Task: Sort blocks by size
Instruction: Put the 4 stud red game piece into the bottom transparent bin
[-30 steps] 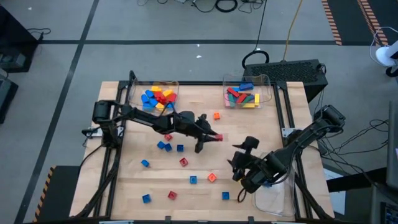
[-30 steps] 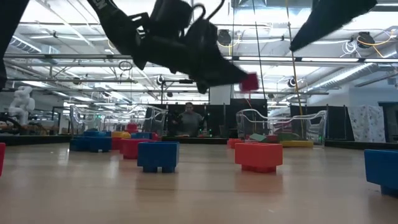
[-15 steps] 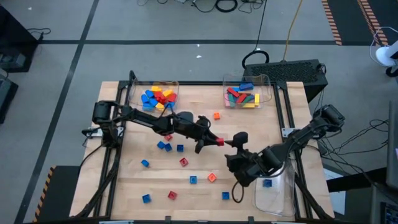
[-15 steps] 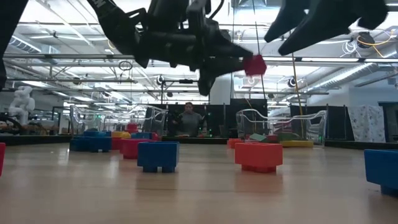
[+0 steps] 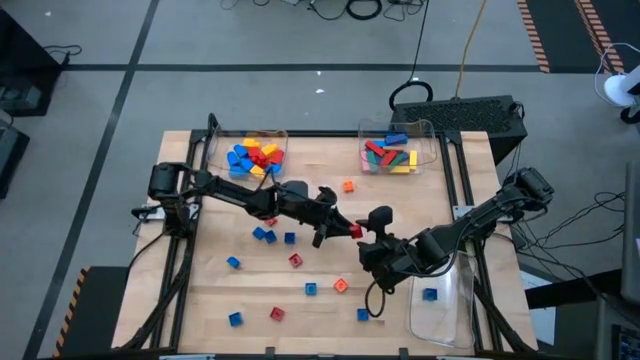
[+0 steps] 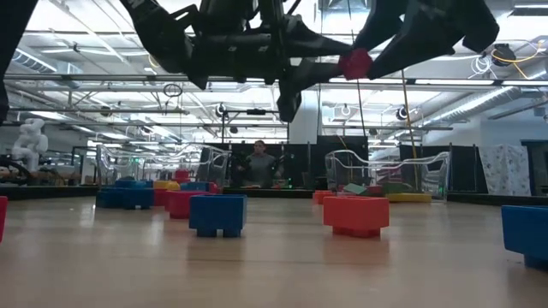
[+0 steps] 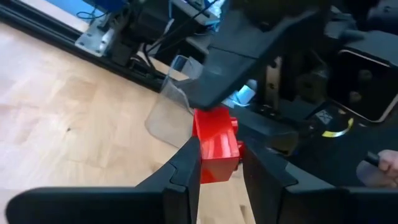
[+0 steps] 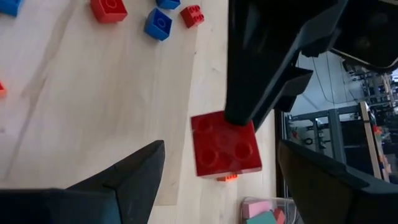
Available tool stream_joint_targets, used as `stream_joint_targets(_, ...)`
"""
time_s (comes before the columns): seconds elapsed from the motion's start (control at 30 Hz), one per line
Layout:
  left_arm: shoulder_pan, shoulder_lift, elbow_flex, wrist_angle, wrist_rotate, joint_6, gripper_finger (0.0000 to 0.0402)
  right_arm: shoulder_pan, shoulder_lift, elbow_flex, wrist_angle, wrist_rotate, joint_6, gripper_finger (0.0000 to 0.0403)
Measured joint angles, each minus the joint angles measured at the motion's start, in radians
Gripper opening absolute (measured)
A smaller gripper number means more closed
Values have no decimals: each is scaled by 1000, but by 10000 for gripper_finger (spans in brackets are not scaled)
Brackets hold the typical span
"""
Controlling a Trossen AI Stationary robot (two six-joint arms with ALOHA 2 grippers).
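Two grippers meet above open table centre, scattered blocks [image 5: 265, 234] below: my left gripper [image 5: 350, 228] pinches a red block [image 7: 215, 144]; my right gripper [image 5: 372, 232], fingers spread, flanks it without contact.

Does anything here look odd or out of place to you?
Only one thing: a red block hangs above mid-table, pinched in the left tool, with the right tool open around it. Nothing looks spilled or broken.

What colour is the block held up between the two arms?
Red block, clearest in the right wrist view.
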Motion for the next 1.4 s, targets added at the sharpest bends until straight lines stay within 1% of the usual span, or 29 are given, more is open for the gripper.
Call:
stream_joint_targets(0.23, -6, 0, 0, 6, 2, -4, 97, -13, 0, 0, 41, 0, -37, 296)
stream_joint_targets(0.3, -6, 0, 0, 6, 2, -4, 98, -13, 0, 0, 64, -6, -56, 284)
stream_joint_targets(0.4, -6, 0, 0, 6, 2, -23, 98, -13, 1, 0, 72, -32, -66, 242)
stream_joint_targets(0.57, -6, 1, 0, -4, 2, -26, 98, -17, 1, 0, 71, -79, -57, 132)
stream_joint_targets(0.6, -6, 2, 0, -4, 2, -26, 98, -17, 1, 0, 68, -77, -51, 114)
stream_joint_targets(0.63, -6, 2, 0, -3, 2, -26, 98, -17, 1, 0, 67, -75, -46, 105)
stream_joint_targets(0.77, -6, 2, 0, 0, 0, -27, 98, -17, 1, 0, 61, -71, -33, 105)
stream_joint_targets(0.87, -6, 2, 0, 4, -1, -26, 109, -17, 1, 1, 57, -69, -12, 105)
stream_joint_targets(1.0, -2, 2, 0, 6, -2, -26, 149, -5, 0, 2, 22, -66, 34, 105)
stream_joint_targets(1.07, 2, 0, 1, 17, 5, -25, 172, 12, -2, 1, -17, -87, 68, 105)
stream_joint_targets(1.23, 13, -10, 1, 17, 21, -23, 221, 59, -8, 16, -155, -110, 217, 105)
stream_joint_targets(1.3, 19, -15, 1, 19, 31, 8, 232, 82, -8, 44, -241, -147, 313, 108)
stream_joint_targets(1.4, 26, -16, 1, 9, 55, 81, 236, 122, -8, 96, -364, -227, 480, 110)
